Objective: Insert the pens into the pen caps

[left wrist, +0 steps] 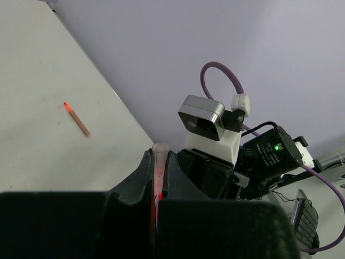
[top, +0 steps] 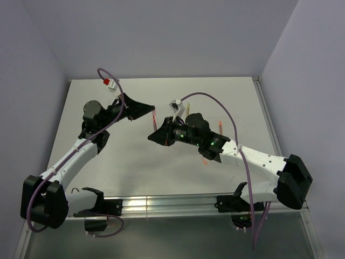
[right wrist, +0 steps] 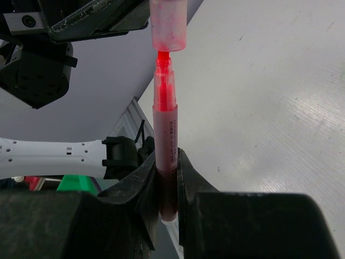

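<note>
My right gripper is shut on a pink-red pen and holds it upright above the table. Its bright red tip sits at the mouth of a pink pen cap. My left gripper is shut on that cap and holds it just above the pen, in line with it. An orange-red pen lies loose on the table. The other pens and caps are not clearly in view.
A pale yellow piece lies by the right wrist camera, and an orange piece shows under the right forearm. Purple cables loop over both arms. Grey walls bound the white table at the back and sides, with a metal rail along the front.
</note>
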### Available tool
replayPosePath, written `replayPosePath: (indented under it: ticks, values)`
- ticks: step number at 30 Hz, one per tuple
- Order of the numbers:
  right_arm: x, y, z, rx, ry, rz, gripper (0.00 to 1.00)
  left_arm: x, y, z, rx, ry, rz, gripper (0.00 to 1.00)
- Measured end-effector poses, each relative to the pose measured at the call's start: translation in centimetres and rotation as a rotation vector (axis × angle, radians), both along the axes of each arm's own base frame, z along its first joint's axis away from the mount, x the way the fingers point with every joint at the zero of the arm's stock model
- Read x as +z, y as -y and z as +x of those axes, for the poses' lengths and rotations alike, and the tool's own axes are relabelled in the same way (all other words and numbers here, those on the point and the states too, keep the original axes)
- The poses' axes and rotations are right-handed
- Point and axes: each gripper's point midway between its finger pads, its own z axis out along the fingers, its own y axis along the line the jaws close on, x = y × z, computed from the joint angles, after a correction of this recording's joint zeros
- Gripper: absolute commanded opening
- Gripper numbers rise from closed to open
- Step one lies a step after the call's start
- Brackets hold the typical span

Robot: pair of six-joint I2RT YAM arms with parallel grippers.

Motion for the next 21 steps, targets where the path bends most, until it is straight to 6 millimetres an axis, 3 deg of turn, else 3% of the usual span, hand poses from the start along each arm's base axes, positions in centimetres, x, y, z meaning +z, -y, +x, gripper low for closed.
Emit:
replayPosePath:
  ticks: [21]
  values:
    - [0.75,0.85,0.79,-0.034,0.007,0.013,0.00,-0.09,0.95,-0.95,-0.041,0.003,0.005,0.00]
